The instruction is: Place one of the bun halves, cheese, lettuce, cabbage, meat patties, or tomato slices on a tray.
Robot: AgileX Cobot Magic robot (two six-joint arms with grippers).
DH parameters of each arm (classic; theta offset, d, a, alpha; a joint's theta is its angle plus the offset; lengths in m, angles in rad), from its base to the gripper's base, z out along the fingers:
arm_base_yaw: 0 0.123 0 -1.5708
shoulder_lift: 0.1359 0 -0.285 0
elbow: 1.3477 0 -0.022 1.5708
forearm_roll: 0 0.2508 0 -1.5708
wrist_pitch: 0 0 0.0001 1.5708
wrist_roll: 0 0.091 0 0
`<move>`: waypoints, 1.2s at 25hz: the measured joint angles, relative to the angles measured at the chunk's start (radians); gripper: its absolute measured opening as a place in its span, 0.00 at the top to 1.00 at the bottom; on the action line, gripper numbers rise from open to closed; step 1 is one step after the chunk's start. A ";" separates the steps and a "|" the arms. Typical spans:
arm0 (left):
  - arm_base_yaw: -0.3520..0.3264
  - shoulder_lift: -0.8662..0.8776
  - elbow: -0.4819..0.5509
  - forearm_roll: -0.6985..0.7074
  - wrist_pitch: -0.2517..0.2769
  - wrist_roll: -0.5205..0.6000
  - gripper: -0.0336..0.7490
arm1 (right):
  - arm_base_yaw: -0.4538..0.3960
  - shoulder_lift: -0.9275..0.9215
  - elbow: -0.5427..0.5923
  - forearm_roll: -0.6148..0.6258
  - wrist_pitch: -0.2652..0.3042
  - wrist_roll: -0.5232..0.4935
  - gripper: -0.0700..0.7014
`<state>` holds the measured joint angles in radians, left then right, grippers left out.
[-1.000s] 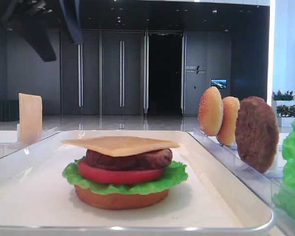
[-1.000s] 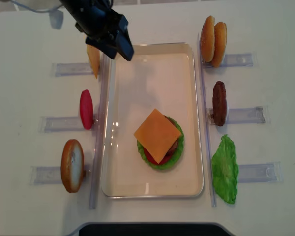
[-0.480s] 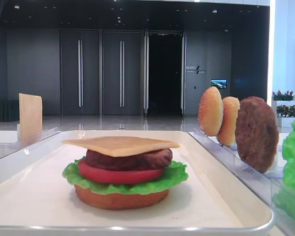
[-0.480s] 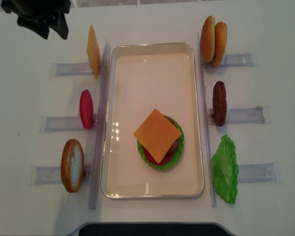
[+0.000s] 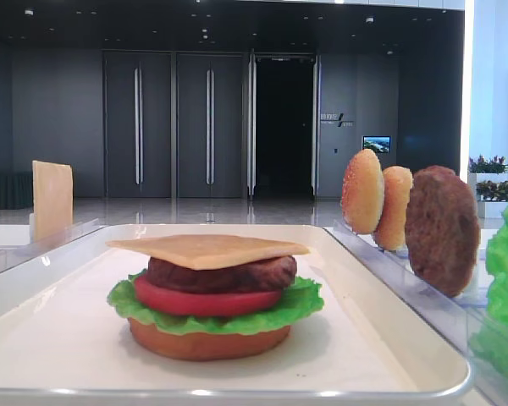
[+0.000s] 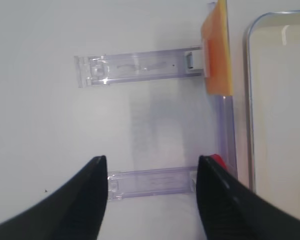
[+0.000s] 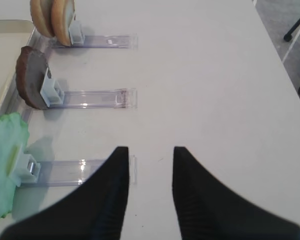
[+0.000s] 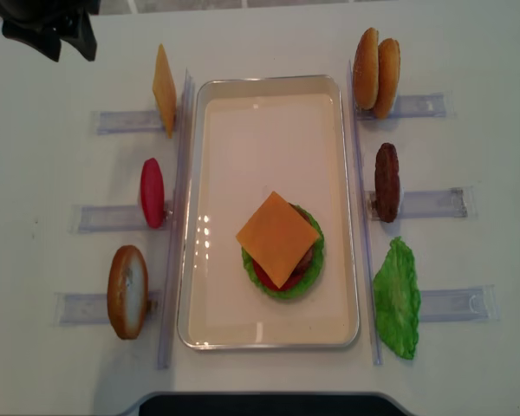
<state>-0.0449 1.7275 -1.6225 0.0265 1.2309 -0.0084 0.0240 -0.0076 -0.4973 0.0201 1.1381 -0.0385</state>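
The jaws of the left gripper (image 6: pixel 151 195) stand spread and hold nothing; below and between them lies bare counter (image 6: pixel 50 115) crossed by a clear holder rack (image 6: pixel 150 181), and the spare cheese slice (image 6: pixel 218 55) stands on edge in another rack ahead of them and off toward the right-hand jaw, with the red rim of a tomato slice (image 6: pixel 218 160) just outside that jaw. The jaws of the right gripper (image 7: pixel 149 172) are likewise parted and empty, with the lettuce leaf (image 7: pixel 4 160), a meat patty (image 7: pixel 31 77) and two bun halves (image 7: pixel 52 17) standing in racks off beyond the left-hand jaw. The white tray (image 8: pixel 225 156) already carries a stack topped by a cheese square (image 8: pixel 277 239), which sits well away from both sets of jaws. Judged risks: a descent on the upright cheese slice that is off line could push it over or out of its rack, since it is thin and looks flexible; a jaw could catch the rack or the adjoining tray rim and drag it; and any further piece set on the stack off centre could slide the top cheese square or tip the layers.
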 joint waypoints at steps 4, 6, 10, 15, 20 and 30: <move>0.024 -0.038 0.040 0.004 0.001 0.001 0.40 | 0.000 0.000 0.000 0.000 0.000 0.000 0.60; 0.024 -0.070 0.072 0.004 0.001 0.008 0.40 | 0.000 0.000 0.000 0.000 0.000 0.000 0.60; 0.024 -0.171 0.166 0.004 0.002 0.008 0.40 | 0.000 0.000 0.000 0.000 0.000 0.000 0.60; 0.024 -0.365 0.331 0.004 0.002 0.023 0.41 | 0.000 0.000 0.000 0.000 0.000 0.000 0.60; 0.024 -0.579 0.507 0.004 0.006 0.038 0.42 | 0.000 0.000 0.000 0.000 0.000 0.000 0.60; 0.024 -1.076 0.834 0.004 0.006 0.061 0.48 | 0.000 0.000 0.000 0.000 0.000 0.000 0.60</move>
<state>-0.0212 0.6517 -0.7881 0.0300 1.2366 0.0530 0.0240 -0.0076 -0.4973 0.0201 1.1381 -0.0385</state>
